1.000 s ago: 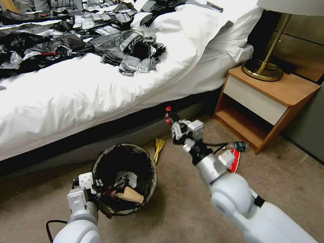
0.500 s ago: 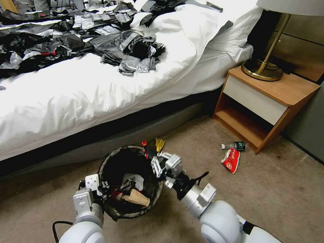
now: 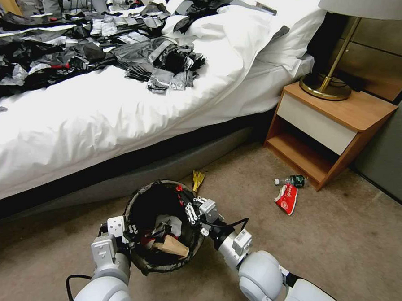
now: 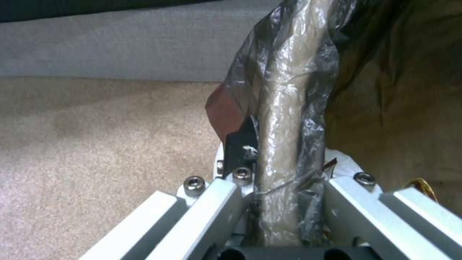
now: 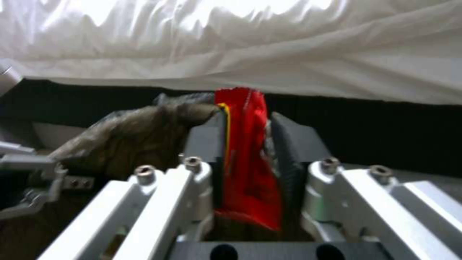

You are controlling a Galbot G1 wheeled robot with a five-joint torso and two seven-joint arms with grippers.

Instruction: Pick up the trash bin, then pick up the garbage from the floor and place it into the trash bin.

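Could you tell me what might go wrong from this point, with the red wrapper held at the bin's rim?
1. The right claw grips the red wrapper right at the trash bin edge, not clearly over the opening; released here, it might fall outside.
2. The left claw pinches only the rim and loose liner; a nudge from the right arm could tilt the bin or shift the grip.

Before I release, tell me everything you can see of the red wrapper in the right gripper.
The red wrapper is thin, glossy and crumpled, with a yellow edge on one side. It stands upright, pinched between the right gripper's dark pads, its top poking past the fingertips. In the head view it sits at the trash bin's far rim, the bin held by the left gripper.
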